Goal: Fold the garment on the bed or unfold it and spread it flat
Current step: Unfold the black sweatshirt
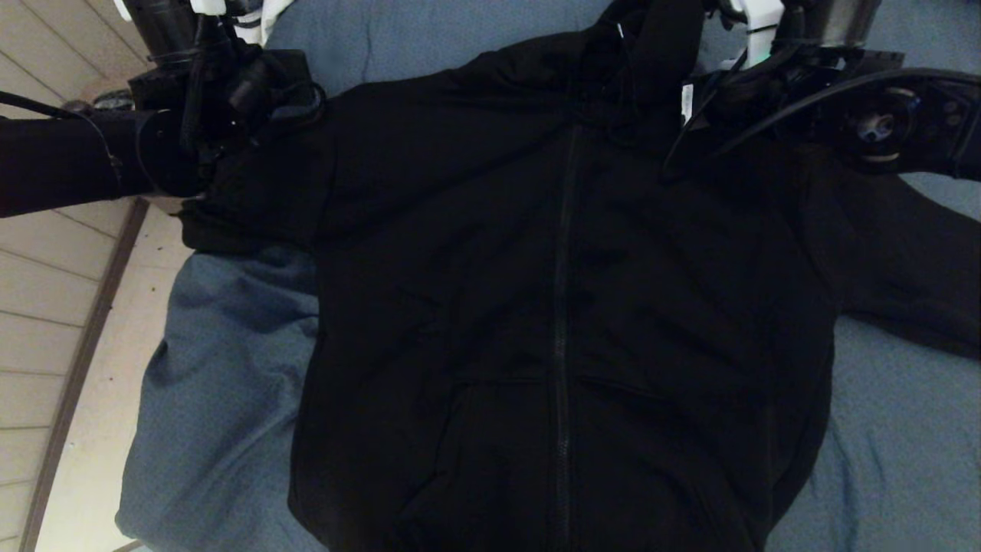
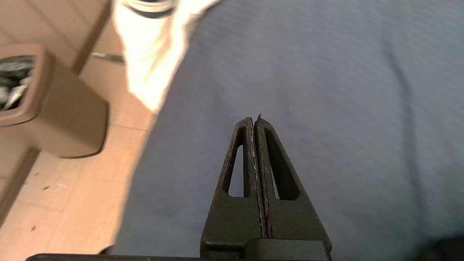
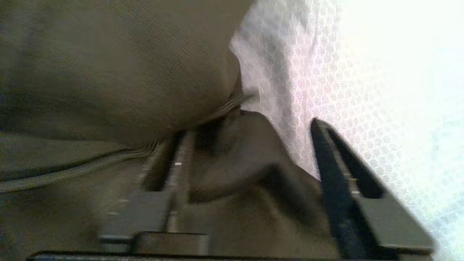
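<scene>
Right wrist view: right gripper [image 3: 250, 145] jaws apart, hoodie [image 3: 119, 72] fold between them
Left gripper [image 2: 253, 125]: closed, empty, above bed [image 2: 326, 90]
Risk: fabric could snag the fingers and drag when lifting

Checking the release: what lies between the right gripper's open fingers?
In the right wrist view, a fold of the black zip-front hoodie lies between the right gripper's spread fingers.

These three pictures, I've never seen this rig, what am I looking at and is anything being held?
The wide picture is from the robot's head, looking down at a black hoodie spread front-up on a bed with a blue-grey sheet. The other two come from cameras on each wrist. The left gripper is shut on nothing, over bare sheet near the bed's edge, with floor beside it. The right gripper is by the hood; its fingers stand apart with hoodie fabric bunched between them, not pinched.
</scene>
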### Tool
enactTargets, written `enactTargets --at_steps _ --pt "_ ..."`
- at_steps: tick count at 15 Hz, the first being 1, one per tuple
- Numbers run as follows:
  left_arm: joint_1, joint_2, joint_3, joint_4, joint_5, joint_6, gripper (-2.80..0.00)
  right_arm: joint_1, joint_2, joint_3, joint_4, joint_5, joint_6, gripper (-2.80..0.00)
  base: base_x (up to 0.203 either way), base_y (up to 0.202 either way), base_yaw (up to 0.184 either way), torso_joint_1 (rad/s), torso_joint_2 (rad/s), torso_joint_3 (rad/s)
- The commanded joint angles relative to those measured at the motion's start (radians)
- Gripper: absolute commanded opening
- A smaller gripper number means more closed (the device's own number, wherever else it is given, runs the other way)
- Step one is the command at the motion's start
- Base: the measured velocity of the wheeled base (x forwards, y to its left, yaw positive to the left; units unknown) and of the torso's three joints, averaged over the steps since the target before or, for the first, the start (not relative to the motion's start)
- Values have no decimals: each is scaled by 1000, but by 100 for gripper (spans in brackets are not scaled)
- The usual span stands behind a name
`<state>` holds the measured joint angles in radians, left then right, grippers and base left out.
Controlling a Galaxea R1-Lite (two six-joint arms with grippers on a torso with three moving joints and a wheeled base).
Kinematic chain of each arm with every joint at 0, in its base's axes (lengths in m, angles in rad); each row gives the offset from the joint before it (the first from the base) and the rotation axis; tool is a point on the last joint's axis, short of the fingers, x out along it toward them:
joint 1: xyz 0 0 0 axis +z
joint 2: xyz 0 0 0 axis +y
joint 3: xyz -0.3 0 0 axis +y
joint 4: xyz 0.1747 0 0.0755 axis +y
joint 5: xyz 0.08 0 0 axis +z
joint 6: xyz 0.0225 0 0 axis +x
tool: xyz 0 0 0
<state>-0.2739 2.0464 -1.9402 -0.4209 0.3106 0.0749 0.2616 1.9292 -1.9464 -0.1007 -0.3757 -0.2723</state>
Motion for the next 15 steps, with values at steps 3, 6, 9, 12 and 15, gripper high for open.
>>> enactTargets --at_steps 3,6,9,12,15 --pt "-1 -27 1 1 7 -7 -280 71 -52 -4 38 3 17 0 0 0 0 0 0 0" --pt "-1 -68 2 29 8 -20 -280 77 -100 4 58 -2 66 0 0 0 0 0 0 0" --pt "-1 -147 3 144 -9 -73 -280 64 -149 11 68 -6 112 0 0 0 0 0 0 0" --pt "-2 -265 3 300 -44 -98 -280 48 -241 52 96 -5 115 0 0 0 0 0 0 0" --pt "0 -359 7 415 -47 -104 -280 47 -353 108 165 -4 117 0 0 0 0 0 0 0"
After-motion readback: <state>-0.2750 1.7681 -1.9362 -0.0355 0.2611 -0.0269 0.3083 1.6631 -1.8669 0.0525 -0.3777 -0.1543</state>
